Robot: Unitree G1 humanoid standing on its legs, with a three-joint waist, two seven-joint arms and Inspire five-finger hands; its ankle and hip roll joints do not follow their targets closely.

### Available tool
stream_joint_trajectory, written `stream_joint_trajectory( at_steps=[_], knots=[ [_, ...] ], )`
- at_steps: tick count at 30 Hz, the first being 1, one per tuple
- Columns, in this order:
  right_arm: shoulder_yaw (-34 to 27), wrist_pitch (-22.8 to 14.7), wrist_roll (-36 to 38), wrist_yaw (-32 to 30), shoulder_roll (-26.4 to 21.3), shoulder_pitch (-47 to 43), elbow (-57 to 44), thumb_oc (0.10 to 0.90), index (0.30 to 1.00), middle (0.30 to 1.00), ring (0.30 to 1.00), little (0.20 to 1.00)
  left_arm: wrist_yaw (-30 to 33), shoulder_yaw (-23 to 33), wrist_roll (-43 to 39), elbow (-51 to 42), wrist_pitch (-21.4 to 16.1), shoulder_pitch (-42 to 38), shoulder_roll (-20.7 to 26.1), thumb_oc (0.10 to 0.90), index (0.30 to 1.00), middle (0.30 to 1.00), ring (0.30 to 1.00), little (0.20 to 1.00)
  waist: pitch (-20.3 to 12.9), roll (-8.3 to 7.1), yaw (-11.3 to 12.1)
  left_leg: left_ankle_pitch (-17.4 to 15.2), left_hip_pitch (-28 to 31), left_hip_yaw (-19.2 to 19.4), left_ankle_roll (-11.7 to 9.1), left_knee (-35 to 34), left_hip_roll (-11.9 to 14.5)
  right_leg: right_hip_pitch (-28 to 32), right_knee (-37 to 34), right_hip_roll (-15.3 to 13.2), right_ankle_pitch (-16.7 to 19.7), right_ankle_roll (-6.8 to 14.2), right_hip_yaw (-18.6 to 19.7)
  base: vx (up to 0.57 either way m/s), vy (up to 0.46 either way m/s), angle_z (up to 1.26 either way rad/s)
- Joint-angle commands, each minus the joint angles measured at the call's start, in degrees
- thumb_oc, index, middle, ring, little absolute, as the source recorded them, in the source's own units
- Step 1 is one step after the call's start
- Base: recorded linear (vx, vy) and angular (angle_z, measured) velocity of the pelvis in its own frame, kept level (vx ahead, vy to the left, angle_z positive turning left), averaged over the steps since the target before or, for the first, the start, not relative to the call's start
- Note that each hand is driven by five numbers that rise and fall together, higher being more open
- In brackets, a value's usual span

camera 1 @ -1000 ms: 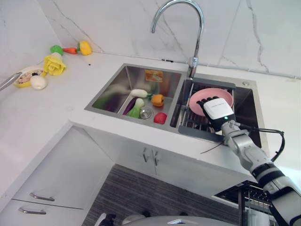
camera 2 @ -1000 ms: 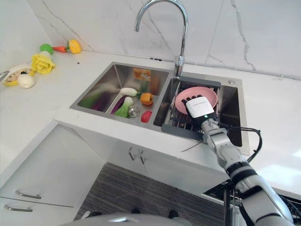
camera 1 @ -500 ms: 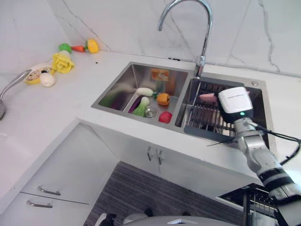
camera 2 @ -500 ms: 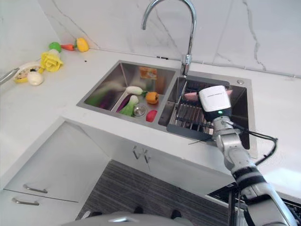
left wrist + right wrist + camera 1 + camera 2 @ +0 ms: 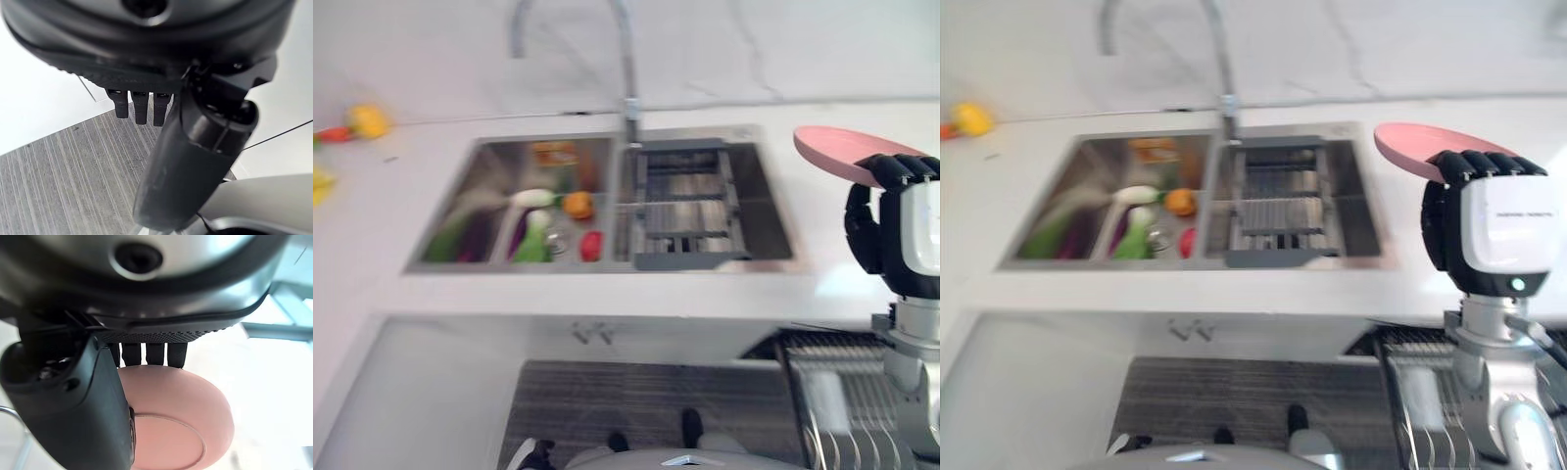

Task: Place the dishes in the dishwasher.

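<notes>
We see the right hand (image 5: 1474, 230) pinching a round pink plate (image 5: 1420, 149) above the white counter (image 5: 1234, 294); the left hand (image 5: 161, 98) hangs relaxed over grey striped floor (image 5: 58, 181).

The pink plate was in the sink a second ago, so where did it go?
The right hand lifted the pink plate out of the sink rack and carried it to the right, over the counter. The camera turned too. The vegetables stayed in the left basin, and the left hand stayed idle over the floor.
</notes>
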Motion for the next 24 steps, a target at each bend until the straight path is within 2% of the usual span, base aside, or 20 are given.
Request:
stream_joint_trajectory(
  at_steps=[1, 2, 3, 5, 8, 10, 12, 21, 24],
  knots=[
    [-7.58, 0.43, 4.79, -6.31, -1.98, -6.54, -2.01, 0.400, 0.300, 0.300, 0.300, 0.300, 2.35, -0.55, -0.55, 3.02, -0.96, -5.02, 1.39, 0.800, 0.900, 0.900, 0.900, 0.900, -2.38, -2.44, -1.21, -0.50, 0.32, 1.14, -1.95, 0.63, 2.96, 1.18, 1.69, -3.64, -1.17, 5.51, -0.30, 0.03, 0.032, -1.10],
    [-9.09, 0.80, 5.46, -6.03, -1.88, -4.75, -1.44, 0.400, 0.300, 0.300, 0.300, 0.300, 2.39, -0.38, -0.77, 2.97, -0.94, -5.23, 1.31, 0.800, 0.900, 0.900, 0.900, 0.900, -2.31, -2.46, -1.84, -0.87, 0.81, 2.55, -1.95, 0.62, 3.09, 0.73, 1.92, -3.35, -1.13, 5.60, 1.00, 0.05, 0.066, -1.33],
    [-10.83, 0.77, 7.77, -5.68, -0.19, -1.53, -0.29, 0.400, 0.300, 0.300, 0.300, 0.300, 2.70, 0.38, -1.64, 3.18, -0.84, -5.95, 1.20, 0.800, 0.900, 0.900, 0.900, 0.900, -2.25, -2.50, -3.91, -1.06, 1.09, 4.60, -1.90, 0.49, 3.22, -0.69, 2.39, -2.80, -0.82, 5.69, 2.95, 0.04, 0.065, -0.96],
    [-9.11, 1.25, 9.67, -3.92, 2.25, 2.07, 2.44, 0.400, 0.300, 0.300, 0.300, 0.300, 2.92, 1.09, -2.84, 3.98, -0.44, -7.06, 0.67, 0.800, 0.900, 0.900, 0.900, 0.900, -1.94, -2.45, -5.85, -1.24, 1.21, 6.42, -1.80, 0.37, 3.21, -2.04, 2.72, -2.39, -0.48, 5.87, 4.34, 0.02, 0.053, -0.59],
    [-6.04, 2.07, 10.28, -3.34, 4.18, 3.60, 5.24, 0.400, 0.300, 0.300, 0.300, 0.300, 3.01, 0.50, -2.99, 4.12, -0.47, -7.92, 0.17, 0.800, 0.900, 0.900, 0.900, 0.900, -1.44, -2.32, -6.52, -1.35, 0.98, 7.58, -1.73, 0.33, 3.13, -3.40, 3.10, -2.10, -0.06, 6.05, 5.48, -0.02, 0.029, -0.82],
    [-5.86, 2.06, 10.28, -3.50, 4.12, 3.43, 5.49, 0.400, 0.300, 0.300, 0.300, 0.300, 3.02, 0.57, -3.00, 4.14, -0.46, -7.93, 0.21, 0.800, 0.900, 0.900, 0.900, 0.900, -1.49, -2.36, -6.46, -1.36, 0.93, 7.72, -1.73, 0.33, 3.13, -3.54, 3.15, -2.07, -0.03, 6.06, 5.62, -0.03, 0.008, -0.31],
    [-2.35, 2.93, 8.89, -2.89, 3.41, 3.61, 9.23, 0.400, 0.300, 0.300, 0.300, 0.300, 2.99, -0.37, -2.91, 3.93, -0.58, -8.53, 0.27, 0.800, 0.900, 0.900, 0.900, 0.900, -0.61, -2.25, -6.15, -1.29, 0.52, 7.94, -1.72, 0.36, 3.04, -4.22, 3.14, -2.15, 0.35, 6.17, 5.88, -0.06, 0.014, -0.24],
    [8.74, 8.27, 5.38, -0.88, -2.70, -3.03, 32.10, 0.400, 0.300, 0.300, 0.300, 0.300, 2.59, -1.60, -1.20, 5.43, 0.04, -8.73, 1.76, 0.800, 0.900, 0.900, 0.900, 0.900, 1.41, -1.48, -2.74, -1.10, -0.17, 5.37, -1.93, 0.39, 2.75, -2.65, 2.22, -3.52, 0.23, 6.00, 3.45, -0.02, -0.006, 0.18],
    [10.15, 8.81, 5.35, 1.15, -3.64, -4.66, 35.69, 0.400, 0.300, 0.300, 0.300, 0.300, 2.03, -2.06, 0.10, 5.52, 0.19, -8.51, 2.12, 0.800, 0.900, 0.900, 0.900, 0.900, 1.52, -1.30, -2.14, -1.13, -0.11, 5.03, -2.03, 0.34, 2.71, -2.04, 1.98, -3.82, 0.13, 6.04, 2.66, 0.00, -0.009, 0.19]
  ],
)
